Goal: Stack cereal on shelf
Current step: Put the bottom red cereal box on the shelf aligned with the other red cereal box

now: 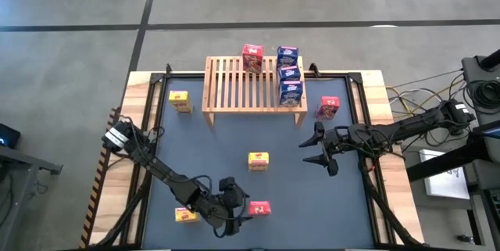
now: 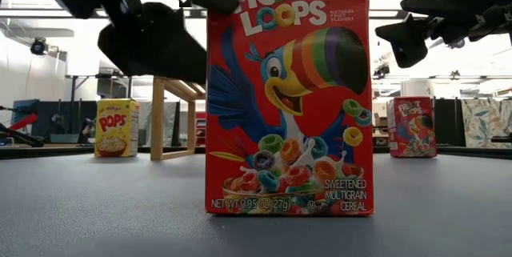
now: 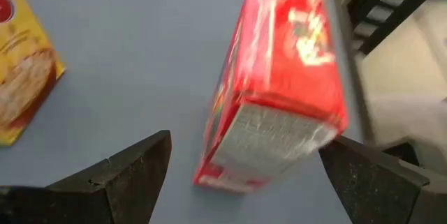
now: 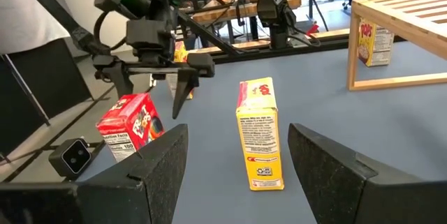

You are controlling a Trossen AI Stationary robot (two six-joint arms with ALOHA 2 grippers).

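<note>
From above, the slatted light-wood shelf (image 1: pixel 255 84) stands at the far side of the blue-grey worktop (image 1: pixel 297 188). On its slats are one red box (image 1: pixel 252 59) and three blue boxes (image 1: pixel 289 74) in a row at its right end. The left gripper (image 1: pixel 244 211) reaches low at the near edge, jaws spread beside a red cereal box (image 1: pixel 260 208). The right gripper (image 1: pixel 314 148) hovers mid-right, jaws released.

At worktop height, that glossy red carton (image 2: pixel 289 93) stands upright, filling the middle; a yellow box (image 2: pixel 116 128) and another red box (image 2: pixel 412 126) stand farther back.

The left wrist camera shows the red cardboard box (image 3: pixel 276 88) between parted dark fingers (image 3: pixel 133 170), untouched.

The right wrist camera shows a yellow box (image 4: pixel 259 134) upright ahead of open jaws.
</note>
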